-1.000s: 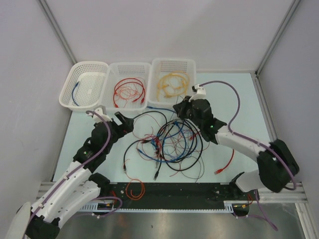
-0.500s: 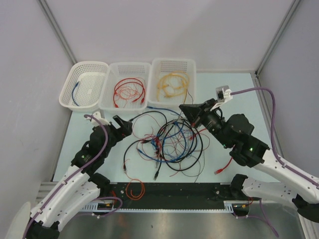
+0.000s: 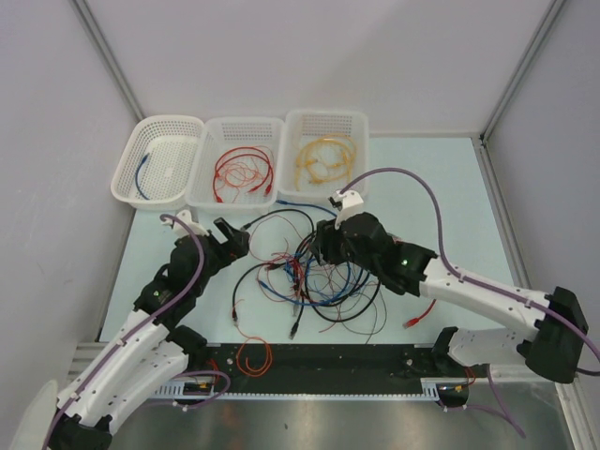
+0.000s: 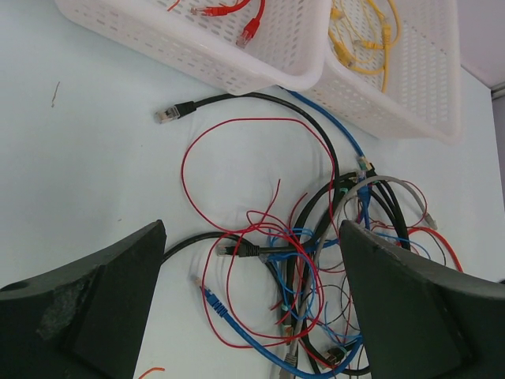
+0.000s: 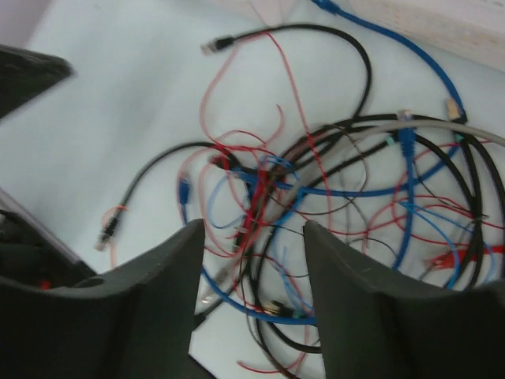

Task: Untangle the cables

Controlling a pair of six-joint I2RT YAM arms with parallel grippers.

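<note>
**Pale table (image 3: 450,187), cables (image 3: 323,267) heaped at its middle**

Below three white baskets (image 3: 244,159) the tangle lies on the surface. At its left side the left gripper (image 4: 251,237) has its fingers spread, holding nothing. Over the heap hangs the right gripper (image 5: 252,229), fingers likewise apart.

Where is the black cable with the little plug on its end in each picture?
Top external: the black cable arches in the middle, a little left of centre.
Left wrist: the black cable curves across the upper middle, with its plug at the left.
Right wrist: the black cable runs along the top edge.
Shared landmark: the blue cable right beside the arch.
</note>
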